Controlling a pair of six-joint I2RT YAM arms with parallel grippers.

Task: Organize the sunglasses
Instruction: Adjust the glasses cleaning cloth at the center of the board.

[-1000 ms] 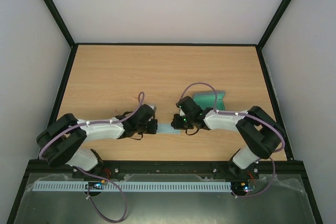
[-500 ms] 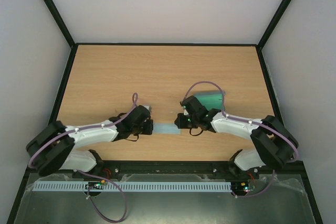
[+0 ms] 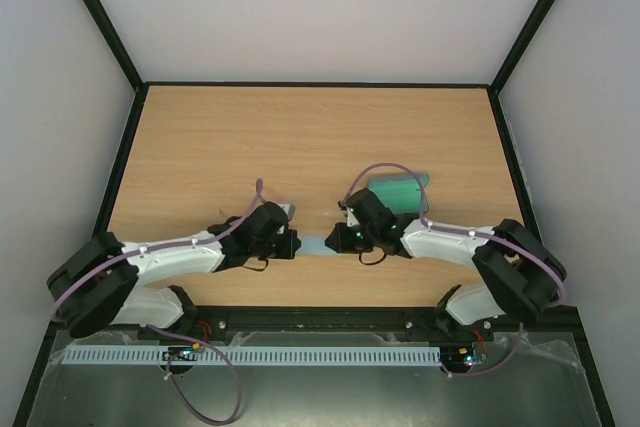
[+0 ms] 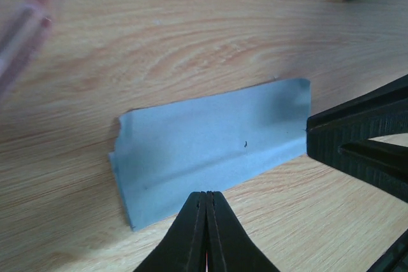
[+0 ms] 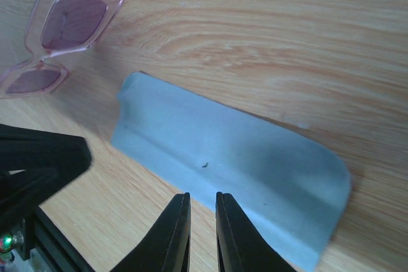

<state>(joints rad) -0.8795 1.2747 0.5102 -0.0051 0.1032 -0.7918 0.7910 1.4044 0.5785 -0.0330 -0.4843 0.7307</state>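
The wooden tabletop [image 3: 300, 137] carries everything you are working with. Both arms reach in from its near edge toward the middle: your left arm [image 3: 180, 255] from the lower left, your right arm [image 3: 450, 239] from the lower right, their wrists facing each other with a small gap between them.

Just beyond your right wrist sits the case [image 3: 400, 190]. Its green inside is showing, and the arm and its cable cover part of it in the overhead view.

In the gap between the wrists lies the light-blue cloth [image 4: 210, 141]. It is folded into a long strip with a raised crease running along its length.

The sunglasses [image 5: 67, 23] lie on the tabletop past one end of the cloth, on your left arm's side. They are near the cloth's corner but not touching it. The frame is pink and see-through, and the lenses are tinted. No end effector holds them.

Your left end effector [image 4: 206, 197] has its fingers pressed together, with the tips meeting at the cloth's long edge. You cannot tell from here whether any fabric is caught between them.

Your right end effector [image 5: 203, 199] sits at the same long edge. Its fingers are parted by a narrow slit, and cloth and wood show through it.
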